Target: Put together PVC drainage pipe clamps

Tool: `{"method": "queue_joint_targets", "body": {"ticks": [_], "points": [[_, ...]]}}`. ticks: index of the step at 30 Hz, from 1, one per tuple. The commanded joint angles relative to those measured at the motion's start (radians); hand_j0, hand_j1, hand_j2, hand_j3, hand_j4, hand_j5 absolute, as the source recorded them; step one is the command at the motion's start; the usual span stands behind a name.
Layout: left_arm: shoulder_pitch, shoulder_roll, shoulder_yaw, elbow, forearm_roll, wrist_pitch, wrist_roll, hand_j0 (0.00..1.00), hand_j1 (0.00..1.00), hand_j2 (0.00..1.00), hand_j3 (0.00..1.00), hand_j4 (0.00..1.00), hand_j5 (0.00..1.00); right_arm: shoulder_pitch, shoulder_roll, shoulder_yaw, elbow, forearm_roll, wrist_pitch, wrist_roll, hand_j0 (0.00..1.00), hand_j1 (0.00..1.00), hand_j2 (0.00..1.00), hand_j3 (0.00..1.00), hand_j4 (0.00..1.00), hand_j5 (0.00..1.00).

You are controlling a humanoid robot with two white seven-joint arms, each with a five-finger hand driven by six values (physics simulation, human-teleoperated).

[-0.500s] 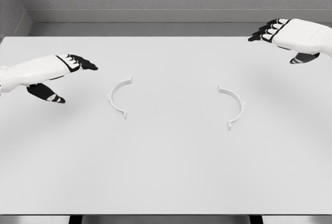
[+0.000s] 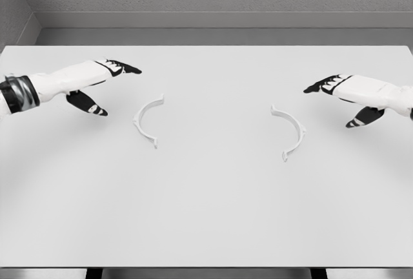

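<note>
On the white table (image 2: 206, 214) lie two white half-ring clamp pieces, well apart from each other. The left clamp half (image 2: 147, 119) sits a little left of the middle, with its open side turned toward 3 o'clock. The right clamp half (image 2: 290, 132) lies a little right of the middle, with its open side turned toward 9 o'clock, so the two hollow sides face each other across a bare strip of table.

The left hand (image 2: 90, 79) comes in from the 9 o'clock edge. Its fingers (image 2: 122, 68) are stretched out flat toward 3 o'clock and the thumb hangs down apart from them; the hand is released and holds nothing. It is near the left clamp half, at about 10 o'clock from it, and does not touch it.

The right hand (image 2: 352, 92) comes in from the 3 o'clock edge. Its fingers (image 2: 321, 86) point toward 9 o'clock, also straight, with the thumb spread below. It is released, it grasps nothing, and it stays apart from the right clamp half, at about 2 o'clock from that piece.
</note>
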Motion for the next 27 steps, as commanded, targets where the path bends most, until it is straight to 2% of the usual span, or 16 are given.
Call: {"method": "queue_joint_targets", "body": {"ticks": [1, 3, 4, 7, 9, 14, 16, 22, 24, 27], "points": [[0.000, -0.037, 0.001, 0.049, -0.003, 0.002, -0.001, 1.00, 1.00, 1.00, 1.00, 1.00, 1.00, 0.000, 0.034, 0.000, 0.020, -0.104, 0.003, -0.001, 1.00, 1.00, 1.00, 1.00, 1.00, 1.00], [-0.014, -0.047, 0.001, 0.075, -0.011, 0.002, -0.001, 1.00, 1.00, 1.00, 1.00, 1.00, 1.00, 0.000, 0.063, 0.003, 0.041, -0.104, 0.003, -0.001, 1.00, 1.00, 1.00, 1.00, 1.00, 1.00], [-0.017, -0.054, -0.001, 0.088, -0.015, 0.002, -0.001, 1.00, 1.00, 1.00, 1.00, 1.00, 1.00, -0.008, 0.075, 0.014, 0.081, -0.099, 0.003, -0.001, 1.00, 1.00, 1.00, 1.00, 1.00, 1.00], [-0.021, -0.064, -0.001, 0.091, -0.023, 0.002, -0.001, 1.00, 1.00, 1.00, 1.00, 1.00, 1.00, -0.032, 0.103, 0.031, 0.117, -0.069, 0.003, -0.001, 1.00, 1.00, 1.00, 1.00, 1.00, 1.00], [-0.025, -0.078, -0.001, 0.092, -0.037, 0.002, -0.001, 1.00, 1.00, 1.00, 1.00, 1.00, 1.00, -0.051, 0.130, 0.033, 0.172, -0.047, 0.003, -0.001, 1.00, 1.00, 1.00, 1.00, 1.00, 1.00], [-0.025, -0.080, -0.007, 0.095, -0.038, 0.002, -0.001, 1.00, 1.00, 1.00, 1.00, 1.00, 1.00, -0.063, 0.161, 0.033, 0.219, 0.036, 0.003, -0.001, 1.00, 1.00, 1.00, 1.00, 1.00, 1.00], [-0.038, -0.083, -0.007, 0.137, -0.038, 0.002, -0.001, 1.00, 1.00, 1.00, 1.00, 1.00, 1.00, -0.064, 0.169, 0.033, 0.239, 0.037, 0.003, -0.001, 1.00, 1.00, 1.00, 1.00, 1.00, 1.00], [-0.040, -0.112, -0.012, 0.167, -0.040, 0.002, -0.001, 1.00, 1.00, 1.00, 1.00, 1.00, 1.00, -0.078, 0.175, 0.031, 0.248, 0.031, 0.003, -0.001, 1.00, 1.00, 1.00, 1.00, 1.00, 1.00], [-0.051, -0.121, -0.052, 0.172, -0.040, 0.002, -0.002, 1.00, 1.00, 1.00, 1.00, 1.00, 1.00, -0.080, 0.176, 0.031, 0.248, 0.029, 0.003, -0.001, 1.00, 1.00, 1.00, 1.00, 1.00, 1.00], [-0.058, -0.130, -0.052, 0.178, -0.040, 0.002, -0.002, 1.00, 1.00, 1.00, 1.00, 1.00, 1.00, -0.087, 0.193, 0.032, 0.239, 0.025, 0.003, -0.001, 1.00, 1.00, 1.00, 1.00, 1.00, 1.00]]}}
